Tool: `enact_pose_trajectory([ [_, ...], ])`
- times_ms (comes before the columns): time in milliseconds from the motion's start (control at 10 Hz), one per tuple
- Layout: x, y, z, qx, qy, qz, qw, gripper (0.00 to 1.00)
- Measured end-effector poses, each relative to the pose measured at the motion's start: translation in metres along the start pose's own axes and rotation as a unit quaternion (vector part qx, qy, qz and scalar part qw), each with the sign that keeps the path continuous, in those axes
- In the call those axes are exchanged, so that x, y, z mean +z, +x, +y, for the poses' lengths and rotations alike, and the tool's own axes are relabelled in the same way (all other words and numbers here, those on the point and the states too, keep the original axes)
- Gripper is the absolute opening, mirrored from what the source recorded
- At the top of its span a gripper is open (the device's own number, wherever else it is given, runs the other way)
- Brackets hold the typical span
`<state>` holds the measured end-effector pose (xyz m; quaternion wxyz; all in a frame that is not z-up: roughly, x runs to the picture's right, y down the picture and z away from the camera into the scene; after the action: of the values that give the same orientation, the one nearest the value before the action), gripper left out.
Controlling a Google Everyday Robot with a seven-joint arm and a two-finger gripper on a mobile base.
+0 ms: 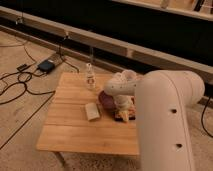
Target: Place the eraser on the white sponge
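Claw [123,113] is low at centre-right of frame, jaws standing apart, nothing clamped. The eraser [118,118] lies on the desk [70,135] directly beneath it, just below the purple bowl [105,99]. The white sponge [92,111] sits nearby to the left.

Recommendation: centre the jaws across the eraser's narrow sides and close fully before lifting. Lift clear of the bowl rim, then carry left and lower flat onto the sponge.

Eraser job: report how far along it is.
Done: nothing yet; the white sponge lies bare. In hand: the tool is low over the eraser, beside the purple bowl. Left: lift the eraser, carry it over, set it on the sponge.
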<state>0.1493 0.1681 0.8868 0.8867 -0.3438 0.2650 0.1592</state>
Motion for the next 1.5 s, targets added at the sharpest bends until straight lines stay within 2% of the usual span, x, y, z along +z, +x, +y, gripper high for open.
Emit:
enact_pose_trajectory([
  [100,0.002,-0.001,0.001,-0.005,-0.004,0.000,1.0000,0.59],
  [600,0.000,0.000,-0.003,-0.020,-0.011,0.002,0.9997,0.05],
  [800,-0.006,0.010,-0.004,-0.016,-0.011,0.010,0.9998,0.00],
  [1100,-0.020,0.035,0.003,0.002,-0.017,0.028,0.9995,0.00],
  [1300,-0.034,0.057,0.011,0.013,-0.018,0.044,0.9988,0.00],
  [1500,-0.051,0.069,0.017,0.018,-0.012,0.051,0.9985,0.00],
])
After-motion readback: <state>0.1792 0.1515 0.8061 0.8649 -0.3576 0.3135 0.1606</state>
